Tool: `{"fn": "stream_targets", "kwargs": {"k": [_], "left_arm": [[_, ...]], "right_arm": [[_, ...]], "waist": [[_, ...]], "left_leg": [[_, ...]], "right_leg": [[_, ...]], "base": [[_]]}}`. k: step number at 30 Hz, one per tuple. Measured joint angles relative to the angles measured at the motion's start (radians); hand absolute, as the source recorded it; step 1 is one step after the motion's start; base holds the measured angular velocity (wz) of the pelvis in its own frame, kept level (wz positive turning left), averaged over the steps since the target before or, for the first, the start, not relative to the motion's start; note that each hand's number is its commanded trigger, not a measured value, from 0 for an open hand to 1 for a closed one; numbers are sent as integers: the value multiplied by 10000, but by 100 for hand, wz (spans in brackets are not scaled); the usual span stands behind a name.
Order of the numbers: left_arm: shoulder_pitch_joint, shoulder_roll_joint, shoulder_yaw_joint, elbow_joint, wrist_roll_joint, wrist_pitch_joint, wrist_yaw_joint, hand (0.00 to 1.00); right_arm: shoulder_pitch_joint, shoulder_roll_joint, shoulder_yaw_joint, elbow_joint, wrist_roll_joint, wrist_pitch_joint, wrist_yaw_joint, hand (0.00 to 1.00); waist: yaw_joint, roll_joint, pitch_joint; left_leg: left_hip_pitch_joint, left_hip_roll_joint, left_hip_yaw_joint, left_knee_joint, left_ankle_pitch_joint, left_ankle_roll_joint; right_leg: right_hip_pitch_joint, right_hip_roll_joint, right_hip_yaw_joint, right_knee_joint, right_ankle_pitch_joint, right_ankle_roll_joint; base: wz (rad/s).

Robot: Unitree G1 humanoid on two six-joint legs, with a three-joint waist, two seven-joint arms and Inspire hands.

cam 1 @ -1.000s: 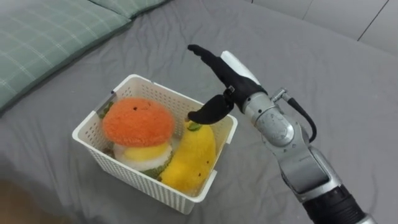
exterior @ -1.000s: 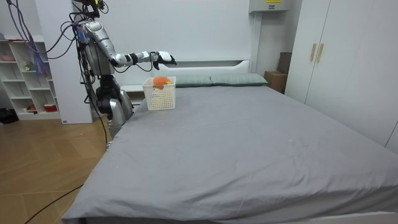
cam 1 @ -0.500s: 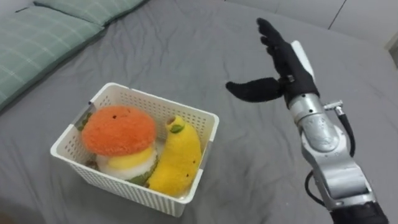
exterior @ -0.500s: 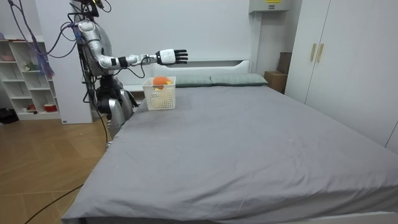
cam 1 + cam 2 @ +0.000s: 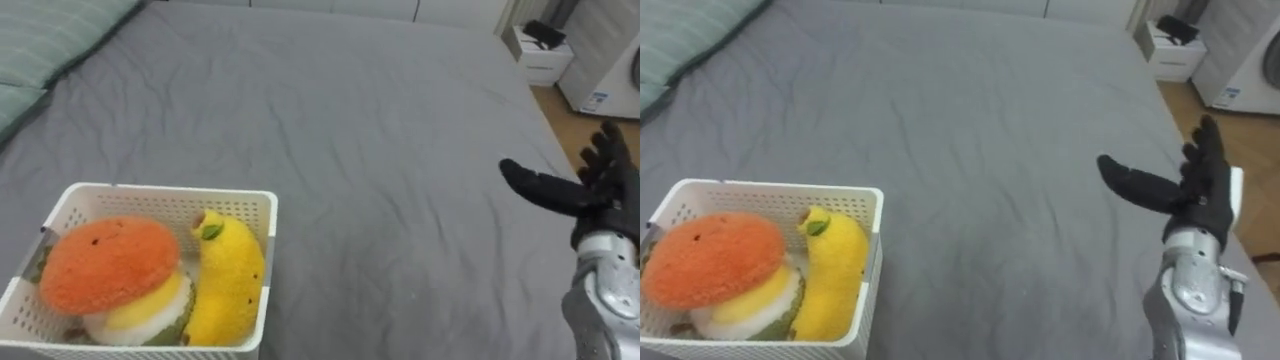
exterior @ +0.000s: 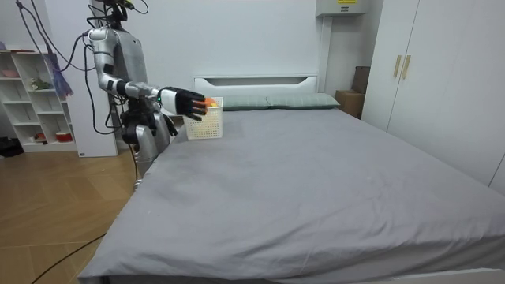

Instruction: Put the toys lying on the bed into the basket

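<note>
The right hand (image 5: 1196,196) is held above the grey bed (image 5: 350,120), its fingers spread and empty. An orange plush toy (image 5: 105,262) and a yellow plush toy (image 5: 228,282) are seen inside a white basket (image 5: 160,190) on the bed, well apart from the hand.

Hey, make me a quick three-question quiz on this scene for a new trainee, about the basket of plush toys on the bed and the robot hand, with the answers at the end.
1. True or false: the right robot hand is open and holds nothing.
2. Where is the yellow plush toy?
A. in the robot hand
B. in the white basket, beside the orange plush toy
C. lying outside the basket
3. How many plush toys show in the basket?

Key: 1 true; 2 B; 3 at least three.
</note>
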State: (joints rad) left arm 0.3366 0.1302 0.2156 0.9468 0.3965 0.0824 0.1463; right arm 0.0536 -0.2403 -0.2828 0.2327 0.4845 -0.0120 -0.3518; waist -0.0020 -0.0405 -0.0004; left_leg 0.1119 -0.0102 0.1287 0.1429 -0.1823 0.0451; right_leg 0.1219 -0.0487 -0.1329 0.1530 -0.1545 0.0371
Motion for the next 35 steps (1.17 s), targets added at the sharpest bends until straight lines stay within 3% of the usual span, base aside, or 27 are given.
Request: {"fn": "stream_targets", "kwargs": {"k": [9,12,19,23,27,30,35], "left_arm": [[209,-3,184,58,-108,-4,11,0],[221,-5,207,234,-113,-5,13,0],[169,-67,392,623,-121,43,-3,0],[126,-242,570,693,-109,203,-38,0],[-165,-254,554,885,-85,525,-122,0],[-302,-288,379,968,-90,718,-30,0],[-561,-322,287,1065,-136,895,31,0]], "right_arm": [[1040,20,-674,3514,3490,-155,-183,0],[1250,48,-750,5295,4239,-289,-44,0],[1459,568,-923,9039,4189,-163,364,0],[1678,597,-601,10572,2873,231,1356,0],[1612,576,414,11317,8,955,2249,0],[1483,596,1506,11703,-2028,1438,2611,0],[1100,695,2119,11628,-4048,2057,3060,0]], "waist": [[-403,93,-25],[-472,61,15],[-768,100,7],[-731,111,7],[-653,107,-14],[-423,130,-11],[-174,151,-12]], "left_leg": [[64,77,256,80,-135,-12],[165,86,336,77,-164,-30],[224,125,354,78,-187,-76],[235,130,340,33,-193,-88],[250,134,358,36,-194,-95],[395,137,438,36,-194,-101],[419,140,449,14,-197,-102]], "right_leg": [[-5,51,262,46,-5,-8],[-7,81,437,51,-49,-22],[22,135,497,10,-162,-58],[7,146,508,20,-180,-64],[-15,153,510,36,-181,-68],[24,160,571,130,-178,-75],[46,157,591,185,-185,-84]], "base": [[-10],[-6],[-1],[0],[0],[-10],[0]]}}
